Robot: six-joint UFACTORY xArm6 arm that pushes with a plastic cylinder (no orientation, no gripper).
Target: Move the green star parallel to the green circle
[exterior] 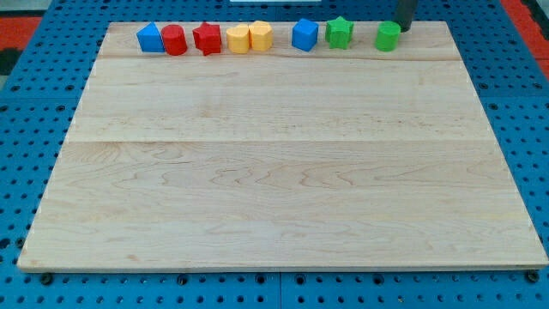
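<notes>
Green star (340,33) sits near surface's (283,172) top edge, just left of green circle (388,37) (small gap, not touching). Left of star, in row: blue block (304,35), yellow pair (250,38) touching, red star-like block (207,39), red cylinder (174,40), blue block (150,39). My tip (403,30) just right of circle, at its upper edge; end effector is bare rod, no jaws to part or close.

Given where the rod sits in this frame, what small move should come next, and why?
Probably a short retreat of my tip toward the view's top right, clear of the green circle. My tip sits just right of the circle, close to it, while the green star lies just left of the circle and looks roughly level with it, so any push risks spoiling that alignment.
</notes>
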